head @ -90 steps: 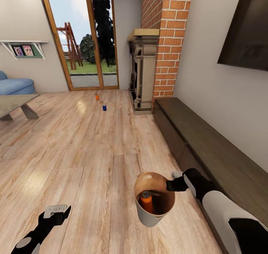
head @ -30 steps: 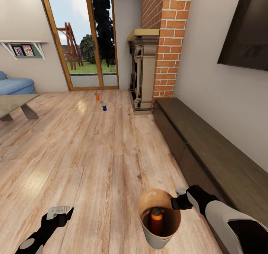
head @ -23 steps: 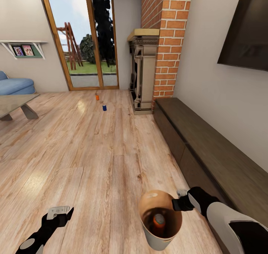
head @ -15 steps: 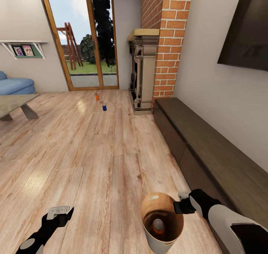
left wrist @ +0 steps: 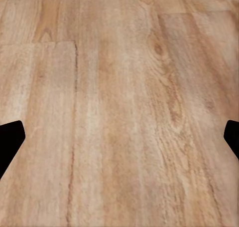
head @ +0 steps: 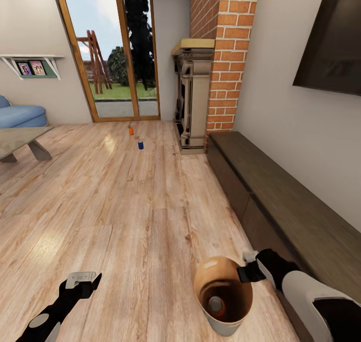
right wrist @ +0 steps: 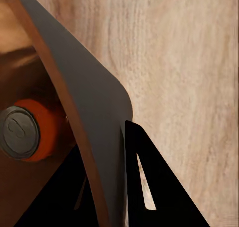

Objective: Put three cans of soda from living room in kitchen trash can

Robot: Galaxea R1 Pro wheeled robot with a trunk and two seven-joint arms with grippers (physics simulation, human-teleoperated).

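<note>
The tash can, pale outside and glossy brown inside, hangs low over the living room floor at the head view's lower right. My right gripper is shut on its rim; in the right wrist view the black fingers clamp the bin's wall. An orange can of soda sits inside, grey top showing. Far ahead on the floor stand another orange can and a dark blue can. My left gripper hangs open and empty over bare planks.
A long dark low cabinet runs along the right wall under a TV. Beyond it stand the ornate fireplace and brick chimney. A glass door is at the back, with a coffee table and blue sofa at left.
My right arm has drawn the tash can lower and closer to me. The orange can inside has settled from leaning to top-up. My left gripper barely moved.
</note>
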